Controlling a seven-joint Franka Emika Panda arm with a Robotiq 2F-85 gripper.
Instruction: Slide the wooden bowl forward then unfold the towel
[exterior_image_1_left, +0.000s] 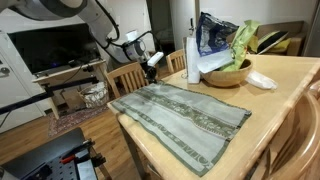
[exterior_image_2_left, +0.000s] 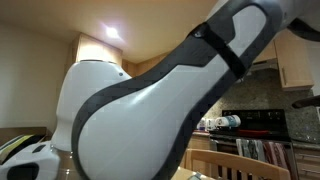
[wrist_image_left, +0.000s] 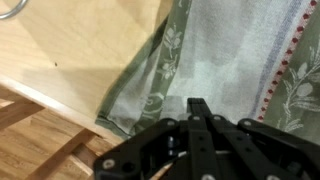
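Observation:
The grey-green striped towel (exterior_image_1_left: 180, 115) lies spread flat on the wooden table (exterior_image_1_left: 290, 100), reaching its near edge. The wooden bowl (exterior_image_1_left: 228, 72) stands behind the towel at the back of the table and holds a green bag and a blue bag. My gripper (exterior_image_1_left: 152, 62) hovers above the towel's far corner, by the table edge. In the wrist view the towel (wrist_image_left: 220, 50) fills the upper right, its corner hanging at the table edge (wrist_image_left: 60, 80). The gripper's fingers (wrist_image_left: 200, 108) are pressed together with nothing seen between them. The other exterior view shows my arm (exterior_image_2_left: 170, 100) and a kitchen.
A white paper towel roll (exterior_image_1_left: 192, 60) stands beside the bowl. A crumpled white plastic bag (exterior_image_1_left: 262, 80) lies to its other side. Wooden chairs (exterior_image_1_left: 125, 78) stand at the table's edge near the gripper. A light stand with a monitor (exterior_image_1_left: 55, 50) stands behind.

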